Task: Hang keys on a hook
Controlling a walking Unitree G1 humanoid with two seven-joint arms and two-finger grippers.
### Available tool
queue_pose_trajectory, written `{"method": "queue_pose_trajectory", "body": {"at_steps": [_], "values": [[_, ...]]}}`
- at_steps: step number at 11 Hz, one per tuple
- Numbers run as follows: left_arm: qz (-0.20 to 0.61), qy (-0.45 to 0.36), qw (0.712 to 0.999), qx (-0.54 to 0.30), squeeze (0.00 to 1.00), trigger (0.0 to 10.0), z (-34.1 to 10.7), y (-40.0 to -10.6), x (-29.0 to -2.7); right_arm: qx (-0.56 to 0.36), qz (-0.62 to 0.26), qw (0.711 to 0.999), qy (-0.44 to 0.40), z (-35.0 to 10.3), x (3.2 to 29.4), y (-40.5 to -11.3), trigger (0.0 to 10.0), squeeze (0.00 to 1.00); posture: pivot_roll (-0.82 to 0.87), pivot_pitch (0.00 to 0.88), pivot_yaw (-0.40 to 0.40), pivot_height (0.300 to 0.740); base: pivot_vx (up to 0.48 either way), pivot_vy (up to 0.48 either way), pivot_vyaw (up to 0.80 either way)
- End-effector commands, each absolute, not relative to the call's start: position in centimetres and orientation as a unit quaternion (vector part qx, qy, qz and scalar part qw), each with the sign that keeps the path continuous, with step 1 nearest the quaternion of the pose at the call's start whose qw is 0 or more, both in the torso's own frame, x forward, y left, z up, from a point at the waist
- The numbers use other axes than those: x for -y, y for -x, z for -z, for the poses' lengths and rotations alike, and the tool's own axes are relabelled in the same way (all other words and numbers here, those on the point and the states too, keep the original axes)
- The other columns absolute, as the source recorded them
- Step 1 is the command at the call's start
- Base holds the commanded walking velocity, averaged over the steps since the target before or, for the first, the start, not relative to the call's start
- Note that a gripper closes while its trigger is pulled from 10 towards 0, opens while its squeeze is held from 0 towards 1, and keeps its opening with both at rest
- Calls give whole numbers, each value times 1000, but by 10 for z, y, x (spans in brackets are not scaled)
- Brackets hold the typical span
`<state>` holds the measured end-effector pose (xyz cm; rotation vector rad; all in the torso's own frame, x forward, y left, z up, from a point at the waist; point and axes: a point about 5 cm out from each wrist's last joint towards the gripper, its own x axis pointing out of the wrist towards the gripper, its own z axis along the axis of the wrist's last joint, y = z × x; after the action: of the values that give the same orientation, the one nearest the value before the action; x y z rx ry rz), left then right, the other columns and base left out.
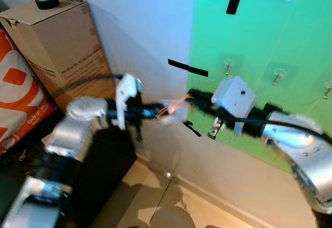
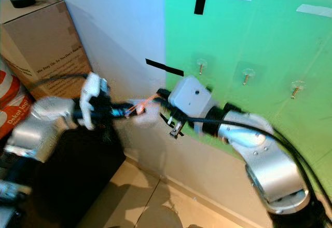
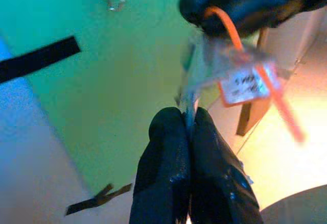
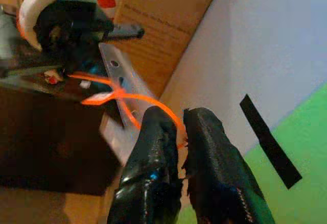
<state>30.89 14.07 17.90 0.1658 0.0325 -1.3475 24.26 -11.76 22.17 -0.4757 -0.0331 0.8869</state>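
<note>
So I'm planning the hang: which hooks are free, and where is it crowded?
All three hooks, left, middle and right, are bare on the green board. It is crowded below left, where both grippers pinch the keys.

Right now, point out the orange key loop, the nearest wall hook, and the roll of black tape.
orange key loop (image 4: 153, 103): right wrist view, curved top.
nearest wall hook (image 1: 227, 67): left eye view, metal stem.
roll of black tape (image 1: 46, 2): left eye view, rim.

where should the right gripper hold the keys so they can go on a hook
Best by the orange loop, where the right gripper is pinching now, coming from the green board side. The left gripper is shut on the keys at the other end, while the right gripper pinches the loop, and it looks like the part that could slip over a hook.
</note>
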Motion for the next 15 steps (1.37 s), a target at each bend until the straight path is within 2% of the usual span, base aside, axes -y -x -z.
{"method": "queue_pose_trajectory", "body": {"at_steps": [1,5,10,11,15], "values": [[606,-93,790,-3,0,0,-191,-314,-154,18,-429,876,221,-223,118,-240,10000,1000,-27,0,95,740,0,0,0],[603,-144,784,-27,0,0,-204,-319,-177,11,-423,880,216,-219,122,-239,10000,1000,-15,0,106,740,0,0,0],[631,-171,756,-32,0,0,-212,-323,-173,38,-405,896,179,-222,113,-240,10000,1000,-11,0,129,740,0,0,0],[633,-171,754,-31,0,0,-212,-324,-172,32,-404,898,170,-219,109,-239,10000,0,-12,0,131,740,0,0,0],[640,-170,749,-24,0,0,-215,-323,-169,10,-394,913,103,-210,100,-242,10000,0,-4,0,127,740,0,0,0]]}}
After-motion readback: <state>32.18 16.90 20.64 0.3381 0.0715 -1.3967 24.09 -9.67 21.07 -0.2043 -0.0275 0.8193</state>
